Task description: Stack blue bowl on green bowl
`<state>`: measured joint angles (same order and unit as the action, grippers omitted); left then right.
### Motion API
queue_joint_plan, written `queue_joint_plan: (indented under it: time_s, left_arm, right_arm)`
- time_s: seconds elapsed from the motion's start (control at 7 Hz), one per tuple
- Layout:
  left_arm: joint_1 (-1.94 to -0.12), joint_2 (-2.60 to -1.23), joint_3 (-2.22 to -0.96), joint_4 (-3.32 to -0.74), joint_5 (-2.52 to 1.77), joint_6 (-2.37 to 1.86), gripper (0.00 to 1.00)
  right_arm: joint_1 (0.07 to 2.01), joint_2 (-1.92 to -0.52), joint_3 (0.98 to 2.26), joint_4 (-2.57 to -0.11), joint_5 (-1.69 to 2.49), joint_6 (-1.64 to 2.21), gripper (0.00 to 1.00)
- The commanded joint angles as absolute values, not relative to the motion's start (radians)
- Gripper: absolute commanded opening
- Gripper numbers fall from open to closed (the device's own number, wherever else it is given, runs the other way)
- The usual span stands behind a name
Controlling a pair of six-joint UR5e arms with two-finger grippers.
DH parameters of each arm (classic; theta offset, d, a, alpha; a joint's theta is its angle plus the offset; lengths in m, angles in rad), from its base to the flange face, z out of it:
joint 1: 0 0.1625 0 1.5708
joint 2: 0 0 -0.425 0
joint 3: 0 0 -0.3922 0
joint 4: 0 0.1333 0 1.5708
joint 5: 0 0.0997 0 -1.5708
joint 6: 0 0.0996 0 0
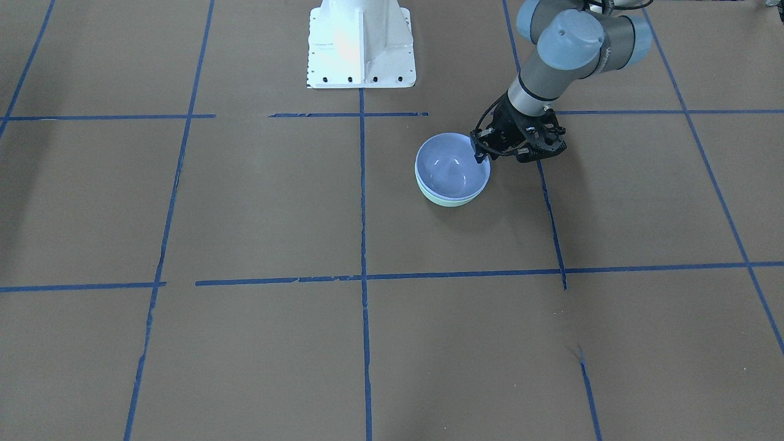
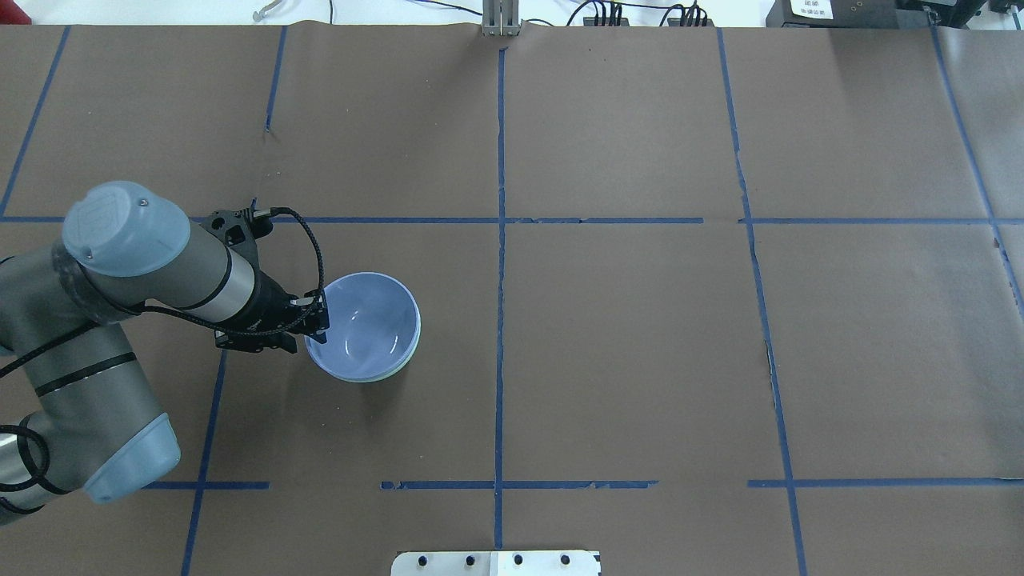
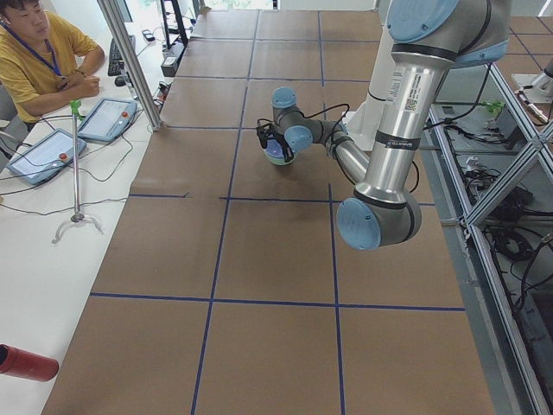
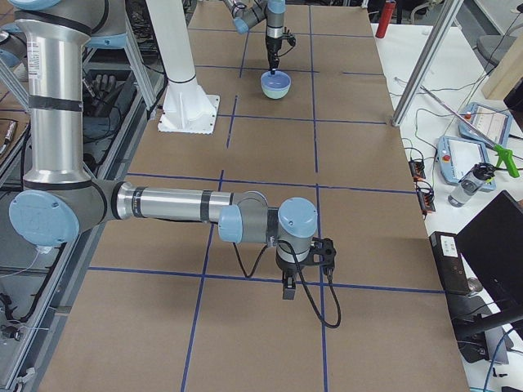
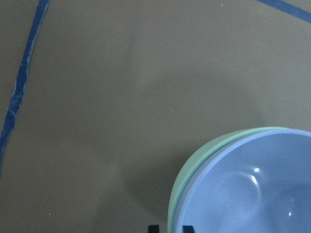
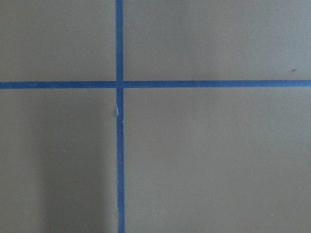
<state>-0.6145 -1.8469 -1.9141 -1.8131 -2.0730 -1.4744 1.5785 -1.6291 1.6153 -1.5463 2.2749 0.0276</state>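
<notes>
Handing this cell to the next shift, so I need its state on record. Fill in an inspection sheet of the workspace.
Surface: brown paper table with a blue tape grid; gaps in some tape lines.
Job's things: blue bowl nested upright in green bowl; only the green rim shows.
Clutter: nothing seen.
Grippers: left gripper straddles the bowls' rims, grip cannot be told; right gripper points down over bare table, away from the bowls, state cannot be told.
Cables: black cable loops over the left wrist; second cable hangs off the right wrist.
Surroundings: seated operator, teach pendants on a side bench, white robot base.
</notes>
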Motion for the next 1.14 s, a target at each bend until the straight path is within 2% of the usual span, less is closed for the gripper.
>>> queue_joint_plan:
  time_s: [0.0,0.14,0.57,1.0]
  left_arm:
    - [-0.632,-1.826,-1.984,-1.813,-2.085,-1.445,1.00]
    - [-0.653,-1.766,-2.018,-1.812,-2.086,-1.324,1.00]
    - [-1.017,-1.561,-2.005,-1.795,-2.283,-0.635,1.00]
    - [-1.384,-1.447,-1.858,-1.654,-2.298,0.069,1.00]
  right_arm:
    - [1.578,-1.629,1.615,-1.546,2.275,0.028,1.00]
    - [1.578,-1.629,1.615,-1.546,2.276,0.028,1.00]
    - [1.578,-1.629,1.615,-1.546,2.275,0.028,1.00]
    - [1.578,-1.629,1.615,-1.546,2.275,0.028,1.00]
